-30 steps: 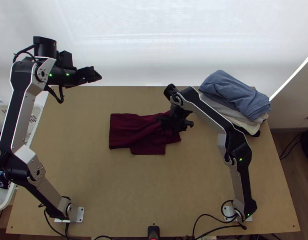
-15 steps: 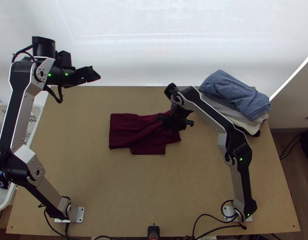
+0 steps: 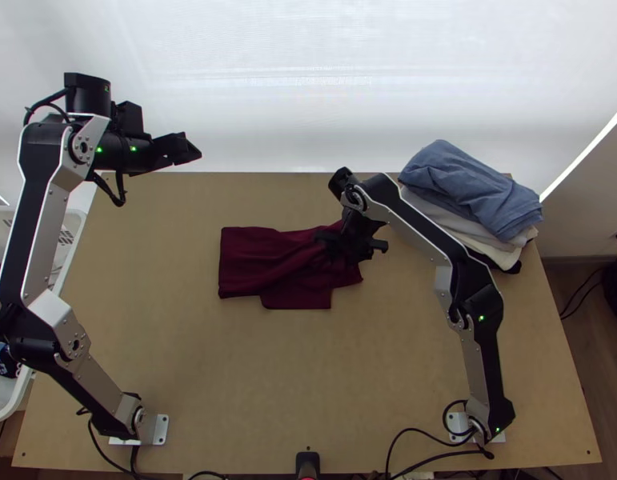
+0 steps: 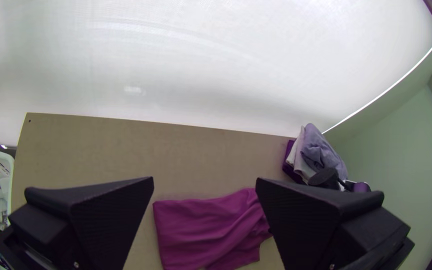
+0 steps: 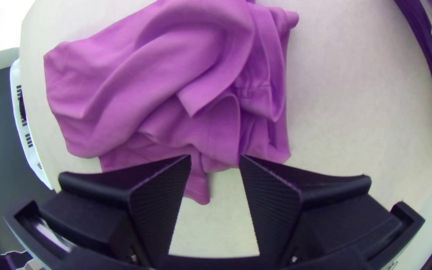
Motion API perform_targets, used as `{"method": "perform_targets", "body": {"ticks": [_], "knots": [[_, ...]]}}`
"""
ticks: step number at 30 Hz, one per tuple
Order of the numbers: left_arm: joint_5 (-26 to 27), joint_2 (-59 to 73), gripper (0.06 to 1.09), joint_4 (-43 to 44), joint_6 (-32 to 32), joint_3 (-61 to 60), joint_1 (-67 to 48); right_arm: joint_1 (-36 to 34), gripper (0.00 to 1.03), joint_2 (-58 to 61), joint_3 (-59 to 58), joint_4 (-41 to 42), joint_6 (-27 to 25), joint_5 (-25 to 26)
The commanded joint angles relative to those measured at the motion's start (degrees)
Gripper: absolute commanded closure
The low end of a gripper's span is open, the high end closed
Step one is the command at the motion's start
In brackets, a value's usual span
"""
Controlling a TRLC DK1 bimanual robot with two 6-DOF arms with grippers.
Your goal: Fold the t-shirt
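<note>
A dark red t-shirt lies folded into a rough oblong mid-table, flat at its left and rumpled toward the right gripper. My left gripper is held beyond the table's far left part, away from the cloth. Over the shirt's right part hangs my right gripper, covering some of it. In the left wrist view the left gripper is open, with the shirt farther off. The right wrist view has the right gripper open at the edge of the rumpled shirt; no cloth is clamped there.
A pile of folded clothes, blue on top, lies at the table's far right corner. A white basket holding clothes stands at the left edge. Bare wood stretches between the shirt and the near edge.
</note>
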Motion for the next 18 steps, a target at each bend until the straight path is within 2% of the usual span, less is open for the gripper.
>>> {"method": "perform_targets", "body": {"ticks": [1, 14, 15, 17, 18], "knots": [[0.3, -1.0, 0.09, -0.5, 0.5, 0.5, 0.6, -0.4, 0.54, 1.8, -1.3, -0.2, -0.2, 0.7], [0.3, -0.8, 0.09, -0.5, 0.6, 0.6, 0.5, -0.4, 0.56, 3.6, -1.4, 0.7, -0.6, 0.8], [0.3, -0.8, 0.09, -0.5, 0.6, 0.6, 0.5, -0.3, 0.68, 3.5, -1.3, 0.8, -0.9, 0.9], [0.3, -0.9, 0.09, -0.5, 0.7, 0.7, 0.5, -0.3, 1.0, 3.1, -1.3, 1.2, -0.9, 0.8], [0.3, -0.8, 0.09, -0.5, 0.8, 0.7, 0.5, -0.3, 1.0, 2.9, -1.3, 1.2, -0.9, 0.8]]}}
